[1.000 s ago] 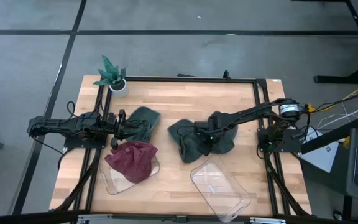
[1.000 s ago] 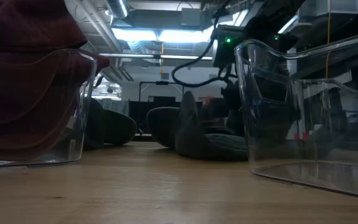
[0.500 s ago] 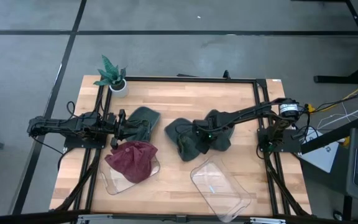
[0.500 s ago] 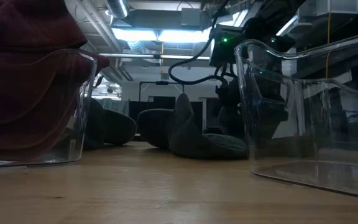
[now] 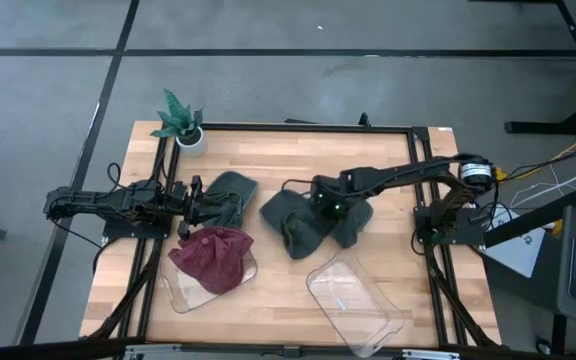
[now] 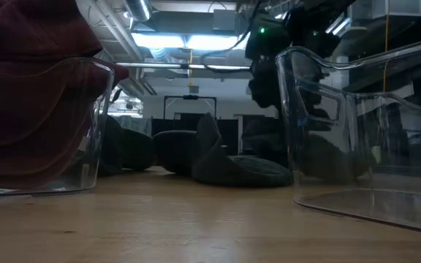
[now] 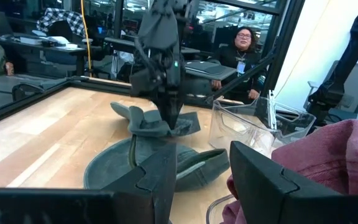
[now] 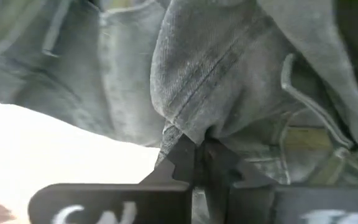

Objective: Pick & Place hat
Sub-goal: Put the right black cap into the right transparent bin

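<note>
Now that the right gripper (image 5: 320,207) has pinched shut on the crumpled grey-green fabric hat (image 5: 306,223) at mid-frame, dragging it leftward, lifting toward the clear plastic bin (image 5: 353,301) looks next, while the left gripper (image 5: 203,203) waits spread at left.

The high view hangs straight over the wooden table (image 5: 268,160), whole top in frame with bare floor filling the upper third. The low view sits right on the tabletop, peering level between two clear bins (image 6: 357,131) into the room. Left wrist view faces across the table at the grey hat (image 7: 160,155); right wrist view is jammed right against that same hat (image 8: 229,81).
</note>
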Controlling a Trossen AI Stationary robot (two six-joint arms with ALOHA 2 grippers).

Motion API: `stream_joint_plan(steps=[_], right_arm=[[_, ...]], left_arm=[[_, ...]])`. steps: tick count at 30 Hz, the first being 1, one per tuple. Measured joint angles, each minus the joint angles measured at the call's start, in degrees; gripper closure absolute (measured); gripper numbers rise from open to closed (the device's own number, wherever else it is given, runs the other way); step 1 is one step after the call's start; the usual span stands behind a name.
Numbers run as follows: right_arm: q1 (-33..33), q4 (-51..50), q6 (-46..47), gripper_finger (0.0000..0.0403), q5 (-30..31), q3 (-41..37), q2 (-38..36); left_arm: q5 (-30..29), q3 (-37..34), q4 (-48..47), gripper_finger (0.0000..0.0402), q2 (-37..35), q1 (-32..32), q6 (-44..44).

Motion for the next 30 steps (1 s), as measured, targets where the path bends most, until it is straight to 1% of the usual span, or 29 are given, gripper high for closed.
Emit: stream_joint_plan(steps=[2,7,12,20,23,30], right_arm=[[-0.3,-0.1,0.9,0.0389,-0.8,0.1,-1.3],[-1.0,-0.4,3.8,0.0375,-2.4,0.1,-4.4],[-1.0,0.1,6.1,0.0391,-2.5,0.1,-8.5],[-1.9,0.5,7.7,0.0385,-3.4,0.1,-16.8],[-2.3,2.6,8.0,0.039,-3.3,0.1,-20.3],[-2.5,6.3,8.8,0.0387,-3.4,0.1,-28.2]], left_arm=[[0.0,0.0,0.0,0.0258,0.0,0.0,0.0],[0.0,0.0,0.0,0.0258,0.0,0.0,0.0],[0.0,0.0,0.0,0.0258,0.0,0.0,0.0],[0.0,0.0,0.0,0.0258,0.0,0.0,0.0],[0.0,0.0,0.0,0.0258,0.0,0.0,0.0],[0.0,0.0,0.0,0.0258,0.0,0.0,0.0]])
